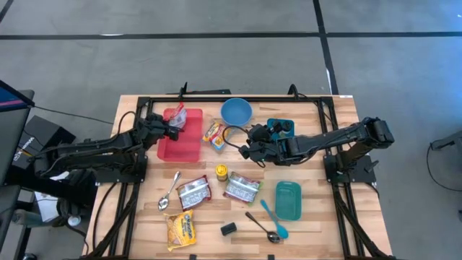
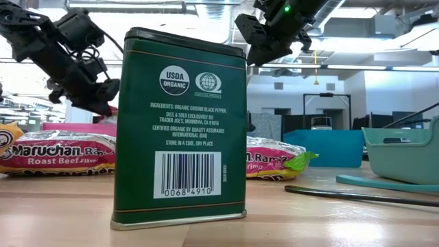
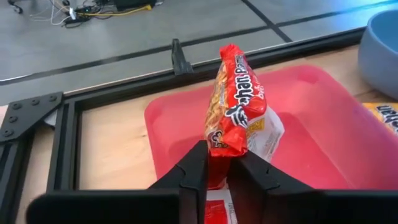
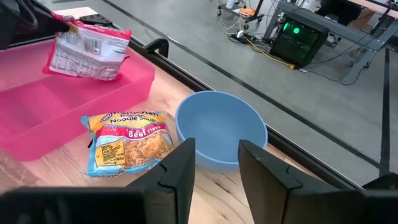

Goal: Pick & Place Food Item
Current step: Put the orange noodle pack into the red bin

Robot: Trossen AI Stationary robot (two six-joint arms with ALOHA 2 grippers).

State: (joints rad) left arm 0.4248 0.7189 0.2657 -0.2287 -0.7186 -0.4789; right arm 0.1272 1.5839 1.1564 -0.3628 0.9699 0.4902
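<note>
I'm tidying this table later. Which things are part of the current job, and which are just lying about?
In use:
- red ramen packet, pinched by the left fingers
- pink tray beneath it

Lying about:
- blue bowl
- noodle soup packet
- green pepper tin
- teal container
- spoon

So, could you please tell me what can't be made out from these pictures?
- Low view: the green tin blocks the table's middle; the ramen packs behind it are partly hidden.
- Left wrist view: the left hand covers the red noodle packet's lower end, and the pink tray is cut off by the edge.
- High view: the small black object is too small to identify.
</note>
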